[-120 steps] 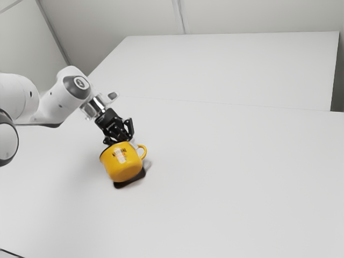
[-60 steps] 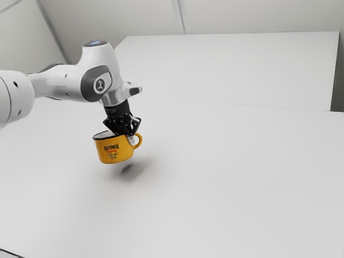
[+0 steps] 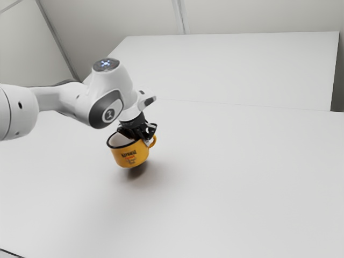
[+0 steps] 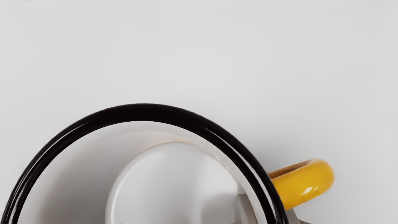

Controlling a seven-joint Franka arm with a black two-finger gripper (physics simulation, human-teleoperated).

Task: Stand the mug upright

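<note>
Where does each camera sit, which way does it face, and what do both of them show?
Exterior view: at the arm's side, looking down across the table; the arm enters from the exterior view's left, its gripper shut on the mug.
Wrist view: on the arm's hand, looking into the mug toward the table; fingertips show at the bottom edge.
Shared: the mug's black rim, its yellow handle and the table.

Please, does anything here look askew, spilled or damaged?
The mug looks slightly askew: held in the tool, it tilts, its rim leaning toward the exterior view's left. I see no spill and no damage.
</note>
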